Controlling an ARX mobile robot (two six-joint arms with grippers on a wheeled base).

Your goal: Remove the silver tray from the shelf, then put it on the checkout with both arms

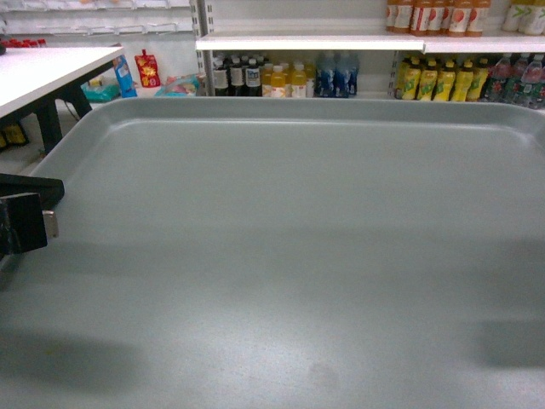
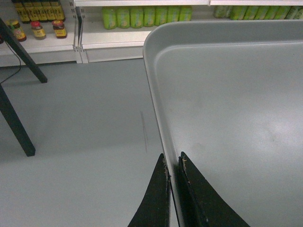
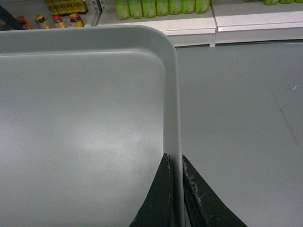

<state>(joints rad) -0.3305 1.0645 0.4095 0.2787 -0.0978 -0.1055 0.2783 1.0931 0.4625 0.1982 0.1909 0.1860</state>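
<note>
The silver tray fills most of the head view, held up level above the floor, with nothing on it. My left gripper is shut on the tray's left rim, one finger outside and one inside. My right gripper is shut on the tray's right rim in the same way. In the head view only part of the left gripper's body shows at the tray's left edge; the right gripper is out of that view. The white checkout tabletop stands at the far left, beyond the tray's corner.
White store shelves with rows of bottles run across the back. Black slanted table legs stand on the grey floor to the left. Bare grey floor lies right of the tray.
</note>
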